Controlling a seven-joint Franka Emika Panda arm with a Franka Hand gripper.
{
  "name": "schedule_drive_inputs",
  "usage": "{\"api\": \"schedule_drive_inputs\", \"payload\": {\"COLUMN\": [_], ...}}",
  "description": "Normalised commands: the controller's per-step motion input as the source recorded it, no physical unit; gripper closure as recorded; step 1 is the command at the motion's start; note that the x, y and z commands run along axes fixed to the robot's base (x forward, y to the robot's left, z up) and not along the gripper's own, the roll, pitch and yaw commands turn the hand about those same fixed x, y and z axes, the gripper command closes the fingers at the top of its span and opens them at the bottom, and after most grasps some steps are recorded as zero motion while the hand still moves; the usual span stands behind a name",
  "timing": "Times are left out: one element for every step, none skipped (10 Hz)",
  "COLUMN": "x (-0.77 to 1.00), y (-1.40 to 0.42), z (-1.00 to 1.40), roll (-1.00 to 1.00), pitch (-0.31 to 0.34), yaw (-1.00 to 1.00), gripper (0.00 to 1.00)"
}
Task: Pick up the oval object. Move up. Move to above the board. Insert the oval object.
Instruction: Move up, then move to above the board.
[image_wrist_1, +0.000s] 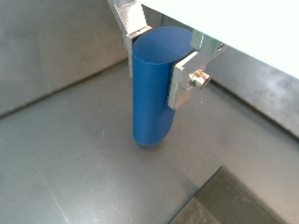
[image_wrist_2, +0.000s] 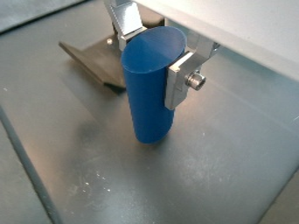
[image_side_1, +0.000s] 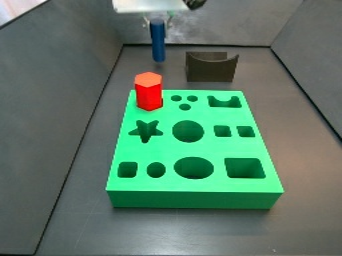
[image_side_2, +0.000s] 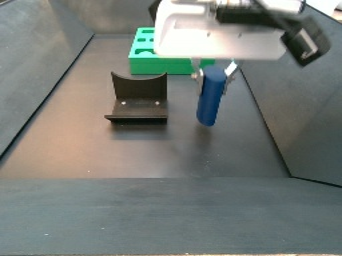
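Note:
The oval object, a smooth blue peg, stands upright in both wrist views (image_wrist_1: 152, 109) (image_wrist_2: 149, 109), its lower end at or just above the grey floor. My gripper (image_wrist_1: 160, 66) (image_wrist_2: 155, 63) is shut on its upper part, one silver finger (image_wrist_1: 184, 80) pressed flat on each side. In a side view the peg (image_side_1: 158, 45) hangs under the gripper (image_side_1: 158, 15), beyond the far end of the green board (image_side_1: 127, 150). In a side view from the opposite end, the peg (image_side_2: 209, 100) and gripper (image_side_2: 210, 72) are nearer than the board (image_side_2: 147, 62).
A red hexagonal peg (image_side_1: 148, 90) stands at the board's far left corner. The dark fixture (image_side_1: 210, 67) (image_side_2: 136, 98) (image_wrist_2: 93, 57) sits on the floor beside the peg, between it and the side wall. Sloping grey walls enclose the floor.

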Motion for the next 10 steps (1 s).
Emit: {"api": "schedule_drive_inputs", "payload": {"x": [-0.04,-0.03,-0.03,0.05,0.05,0.03,0.03,0.03,0.03,0.03], "y": [0.02,0.01,0.01,0.08,0.08,0.07,0.06,0.06,0.06,0.06], "z": [0.50,0.34,0.18,1.00,1.00,1.00,1.00,1.00,1.00,1.00], "roll": [0.03,0.04,0.06,-0.11,-0.11,-0.11,-0.10,-0.08,-0.08,-0.06], "pitch": [0.037,0.038,0.042,-0.150,-0.135,-0.086,-0.035,-0.002,0.017,0.054], "yaw": [-0.02,-0.02,-0.02,0.15,0.15,0.11,0.07,0.05,0.04,0.02], "gripper": [1.00,1.00,1.00,1.00,1.00,1.00,1.00,1.00,1.00,1.00]}}
